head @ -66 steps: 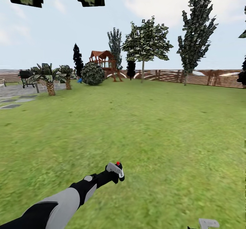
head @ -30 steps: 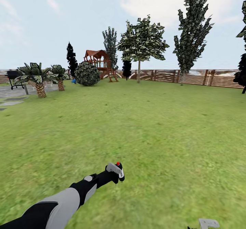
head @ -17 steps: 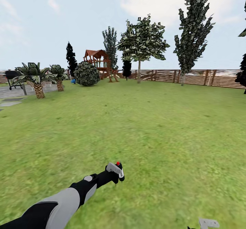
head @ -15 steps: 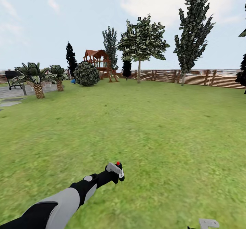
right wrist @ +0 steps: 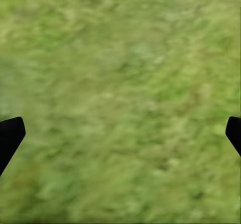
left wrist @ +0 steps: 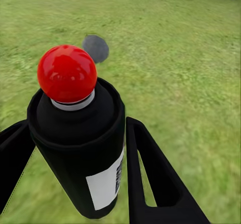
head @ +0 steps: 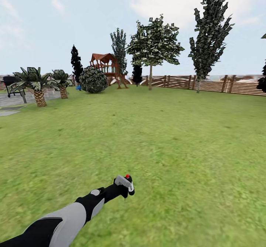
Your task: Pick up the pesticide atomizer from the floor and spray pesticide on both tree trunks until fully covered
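- My left gripper [head: 127, 188] is held out low over the lawn [head: 166, 136], at the end of the black and grey left arm [head: 70, 215]
- Its fingers [left wrist: 150, 174] are clamped on the pesticide atomizer [left wrist: 80, 148], one on each side of the body, touching it
- In the left wrist view the atomizer is a dark can with a white label and a round red cap [left wrist: 67, 73], standing upright between the fingers
- From the head camera I see that cap as a small red dot [head: 127, 176] on top of the gripper
- Of my right gripper [right wrist: 120, 128] I get two black fingertips [right wrist: 10, 136] at opposite edges of its wrist view, spread wide with nothing between them, blurred grass behind
- Far across the grass a broad-leaved tree [head: 155, 44] stands in front of the slatted wooden fence [head: 221, 84], its thin bare trunk [head: 150, 77] well apart from me
- A taller, narrower tree [head: 210, 25] stands to its right by the same fence
- To the left of the first tree are a wooden playset [head: 107, 68], a round shrub [head: 93, 79] and two short palms [head: 35, 84]
- Grey paving [head: 11, 101] runs along the far left edge of the lawn
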{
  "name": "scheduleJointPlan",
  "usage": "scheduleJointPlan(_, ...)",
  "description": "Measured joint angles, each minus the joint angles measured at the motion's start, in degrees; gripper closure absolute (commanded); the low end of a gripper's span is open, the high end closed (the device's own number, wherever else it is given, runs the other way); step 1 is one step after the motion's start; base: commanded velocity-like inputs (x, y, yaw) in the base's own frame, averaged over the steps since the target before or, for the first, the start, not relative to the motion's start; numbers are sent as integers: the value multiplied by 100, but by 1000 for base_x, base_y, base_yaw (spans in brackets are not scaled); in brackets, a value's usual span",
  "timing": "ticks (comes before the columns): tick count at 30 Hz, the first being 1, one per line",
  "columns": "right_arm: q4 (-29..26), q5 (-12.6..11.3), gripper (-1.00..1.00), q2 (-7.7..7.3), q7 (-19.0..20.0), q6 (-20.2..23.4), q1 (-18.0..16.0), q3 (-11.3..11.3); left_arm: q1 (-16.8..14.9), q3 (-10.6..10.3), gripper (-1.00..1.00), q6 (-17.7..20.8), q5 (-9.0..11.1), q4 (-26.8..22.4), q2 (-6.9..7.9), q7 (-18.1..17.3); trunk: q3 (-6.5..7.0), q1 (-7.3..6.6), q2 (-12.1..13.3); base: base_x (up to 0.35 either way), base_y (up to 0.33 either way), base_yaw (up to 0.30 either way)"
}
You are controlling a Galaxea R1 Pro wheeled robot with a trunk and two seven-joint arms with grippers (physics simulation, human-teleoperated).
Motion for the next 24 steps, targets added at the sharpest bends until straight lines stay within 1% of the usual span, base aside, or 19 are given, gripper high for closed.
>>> scheduleJointPlan(6,0,0,-100,11,5,1,111,0,0,0,100,3,0,5,-4,0,0,0,0,347,0,0)
scheduleJointPlan(24,0,0,-100,33,7,0,129,0,0,1,100,1,0,1,-2,0,0,0,0,347,0,0)
